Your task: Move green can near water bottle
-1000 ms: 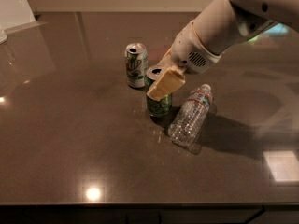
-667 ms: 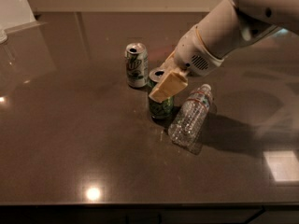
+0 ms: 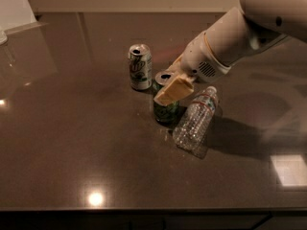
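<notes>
Green can: dark green soda can, upright on the table, a little right of centre in the camera view. Silver top with a dark opening faces up. Its upper front is partly covered by the pincer; only the lower body and the rear of the top show.

Water bottle: clear ribbed plastic, lying on its side just to the right of the green can. White cap points toward the far right, base toward the near edge. A red-and-white label band sits near the neck. Whether bottle and can touch cannot be told; they lie very close.

Pincer: pale yellow, set at the top of the green can on its right and near side, overlapping the can's rim from this angle. Whether it grips the can or stands open cannot be told.

Arm: white, thick, entering from the upper right corner and sloping down to the left toward the can. A vented white wrist section sits just behind the pincer. It casts a broad shadow on the table to the right of the bottle.

Silver can: white and silver with green lettering, upright, opened top. It stands behind and to the left of the green can, near it but apart.

Table: dark brown, glossy, with bright light reflections near the front edge and at the right.
</notes>
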Controlling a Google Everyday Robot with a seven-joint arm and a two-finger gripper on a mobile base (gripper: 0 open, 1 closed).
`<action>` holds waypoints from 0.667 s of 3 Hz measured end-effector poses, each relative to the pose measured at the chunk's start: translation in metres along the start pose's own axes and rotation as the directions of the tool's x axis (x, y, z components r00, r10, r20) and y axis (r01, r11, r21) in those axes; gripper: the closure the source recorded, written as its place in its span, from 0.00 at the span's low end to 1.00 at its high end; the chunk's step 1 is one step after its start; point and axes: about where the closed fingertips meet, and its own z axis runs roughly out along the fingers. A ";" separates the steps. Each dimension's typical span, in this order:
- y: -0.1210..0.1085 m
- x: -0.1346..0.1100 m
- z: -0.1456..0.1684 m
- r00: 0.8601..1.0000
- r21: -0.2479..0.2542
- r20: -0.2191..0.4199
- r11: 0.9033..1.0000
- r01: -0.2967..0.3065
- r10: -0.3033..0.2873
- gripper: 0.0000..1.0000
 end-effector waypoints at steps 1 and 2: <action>0.001 -0.001 0.000 1.000 -0.001 -0.001 1.000 0.004 -0.004 0.00; 0.001 -0.002 0.000 1.000 -0.001 -0.001 1.000 0.004 -0.004 0.00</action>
